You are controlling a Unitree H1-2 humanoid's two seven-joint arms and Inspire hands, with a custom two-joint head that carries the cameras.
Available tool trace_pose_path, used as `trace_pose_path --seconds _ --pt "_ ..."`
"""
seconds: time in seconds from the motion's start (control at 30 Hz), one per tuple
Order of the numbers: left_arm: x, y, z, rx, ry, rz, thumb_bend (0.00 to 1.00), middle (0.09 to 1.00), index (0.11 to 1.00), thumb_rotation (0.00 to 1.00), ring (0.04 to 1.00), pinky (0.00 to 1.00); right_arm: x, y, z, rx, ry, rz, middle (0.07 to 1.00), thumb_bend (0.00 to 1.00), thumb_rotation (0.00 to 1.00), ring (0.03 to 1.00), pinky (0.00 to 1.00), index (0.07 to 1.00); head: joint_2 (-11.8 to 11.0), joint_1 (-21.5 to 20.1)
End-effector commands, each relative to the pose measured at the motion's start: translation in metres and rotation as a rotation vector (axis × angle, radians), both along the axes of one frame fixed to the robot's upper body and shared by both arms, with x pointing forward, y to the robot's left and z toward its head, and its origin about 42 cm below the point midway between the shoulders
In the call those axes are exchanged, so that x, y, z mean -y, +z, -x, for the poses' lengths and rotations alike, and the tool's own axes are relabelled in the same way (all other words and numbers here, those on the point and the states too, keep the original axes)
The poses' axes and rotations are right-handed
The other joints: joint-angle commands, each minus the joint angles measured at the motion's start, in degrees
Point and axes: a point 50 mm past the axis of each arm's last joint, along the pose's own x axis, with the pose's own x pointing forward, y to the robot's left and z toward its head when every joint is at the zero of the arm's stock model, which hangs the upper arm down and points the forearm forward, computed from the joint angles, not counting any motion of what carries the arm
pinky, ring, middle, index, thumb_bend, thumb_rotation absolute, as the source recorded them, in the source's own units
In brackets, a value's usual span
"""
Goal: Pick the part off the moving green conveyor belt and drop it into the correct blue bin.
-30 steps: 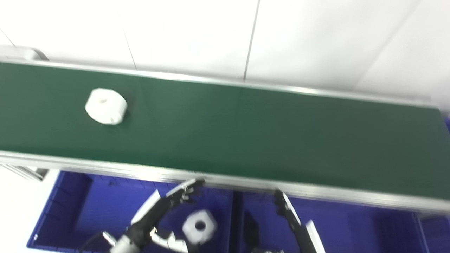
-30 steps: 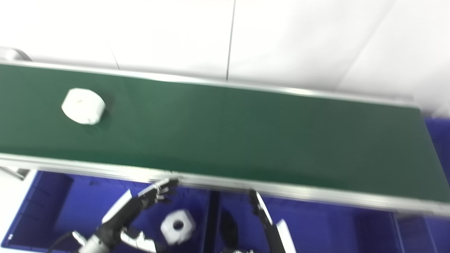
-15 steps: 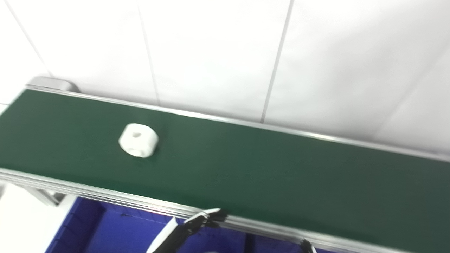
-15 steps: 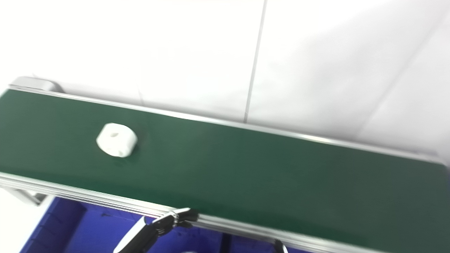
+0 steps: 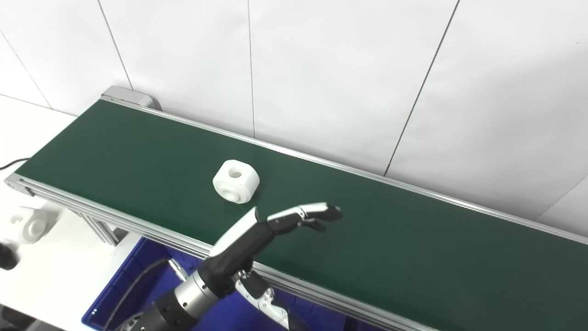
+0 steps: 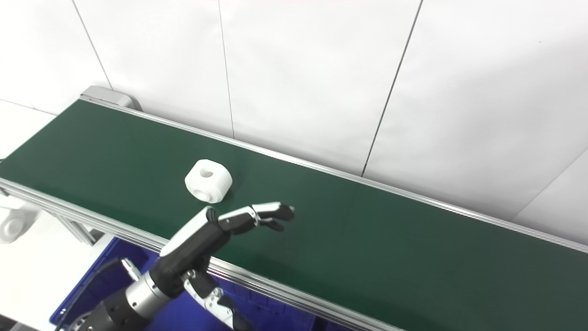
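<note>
A white rounded part with a hole in its top point(image 5: 235, 181) lies on the green conveyor belt point(image 5: 413, 248), left of the belt's middle. My left hand point(image 5: 271, 226) reaches over the near rail, above the belt. It is open and empty, fingers stretched out flat and pointing right, thumb hanging below. The fingertips point(image 5: 330, 213) are to the right of the part and a little nearer to me, apart from it. The same part point(image 6: 208, 180) and hand point(image 6: 225, 227) show in the right eye view. A blue bin point(image 5: 133, 285) sits under the near rail. My right hand is out of view.
A second white part point(image 5: 27, 223) lies on the white table in front of the belt's left end, with a dark object point(image 5: 7, 262) near it. A white tiled wall point(image 5: 321, 69) stands right behind the belt. The belt's aluminium rail point(image 5: 138, 225) runs between bin and belt.
The camera has swung up and left, so the bins are mostly out of view. My left hand has risen from the bin to over the belt. The part has travelled right.
</note>
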Motion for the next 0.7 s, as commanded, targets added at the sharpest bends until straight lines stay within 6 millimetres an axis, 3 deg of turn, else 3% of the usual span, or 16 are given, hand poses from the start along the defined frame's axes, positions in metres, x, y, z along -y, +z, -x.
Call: trace_pose_path --seconds 0.0,0.23,0.47,0.53,0.6,0.67 --pt "-0.004 0.015 -0.005 0.059 0.014 -0.016 0.97 0.885 0.833 0.28 0.842 0.73 0.0 0.012 -0.003 0.084 0.005 -0.03 0.983 0.9 0.33 0.986 1.0 1.0 0.04 0.03" --pt "0.0 0.024 -0.031 0.083 0.093 -0.069 0.95 0.914 0.866 0.3 0.878 0.77 0.006 0.007 -0.003 0.071 0.014 -0.011 0.978 0.89 0.35 0.99 1.0 1.0 -0.74 0.35" --pt "0.004 0.028 -0.073 0.085 0.251 -0.322 0.88 0.969 0.925 0.36 0.947 0.9 0.009 0.005 -0.008 0.065 0.015 -0.024 0.977 0.89 0.37 0.98 1.0 1.0 -1.72 1.76" --pt "0.003 0.026 -0.084 0.067 0.284 -0.369 0.87 0.981 0.934 0.32 0.98 0.93 0.01 0.005 -0.008 0.063 0.014 -0.027 0.973 0.9 0.38 0.971 1.0 1.0 -1.91 1.88" --pt "0.001 0.023 -0.097 0.052 0.319 -0.424 0.87 0.985 0.938 0.31 0.983 0.92 0.01 0.004 -0.009 0.057 0.016 -0.03 0.974 0.9 0.39 0.964 1.0 1.0 -2.27 2.08" --pt "0.0 0.02 -0.107 0.043 0.347 -0.463 0.87 0.981 0.935 0.28 0.931 0.85 0.01 0.003 -0.01 0.055 0.019 -0.034 0.968 0.89 0.39 0.937 0.94 1.0 -2.67 2.21"
